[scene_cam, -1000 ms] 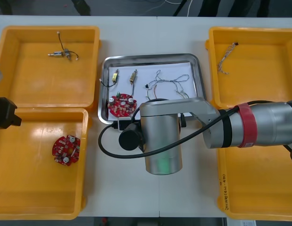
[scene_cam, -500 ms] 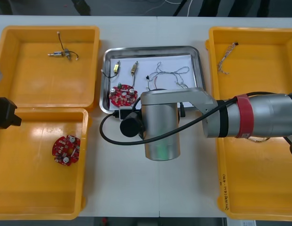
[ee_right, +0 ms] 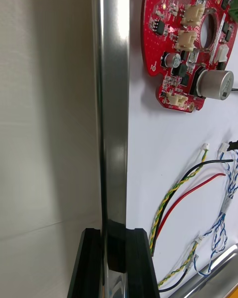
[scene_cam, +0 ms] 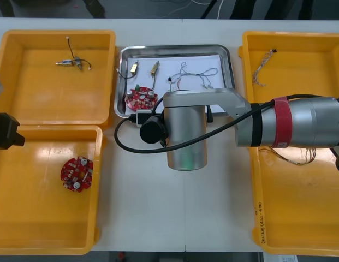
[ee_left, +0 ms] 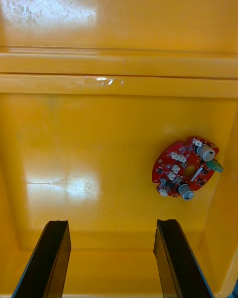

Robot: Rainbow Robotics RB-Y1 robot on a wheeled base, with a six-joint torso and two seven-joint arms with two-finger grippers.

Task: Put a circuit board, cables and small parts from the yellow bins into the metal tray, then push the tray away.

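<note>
Near rim of shiny rectangular metal tray (scene_cam: 174, 49) is clamped by right claw (ee_right: 114, 238); left claw (ee_left: 112, 228) is spread above glossy yellow bin (ee_left: 119, 79).

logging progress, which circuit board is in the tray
The circuit board by the right gripper; the other lies in a yellow bin near the left gripper.

We see a light table (scene_cam: 174, 218), top plain and matte. Beyond its far edge we get dark floor (scene_cam: 147, 8), with thin pale wires (scene_cam: 180, 7) lying loose on it.
</note>
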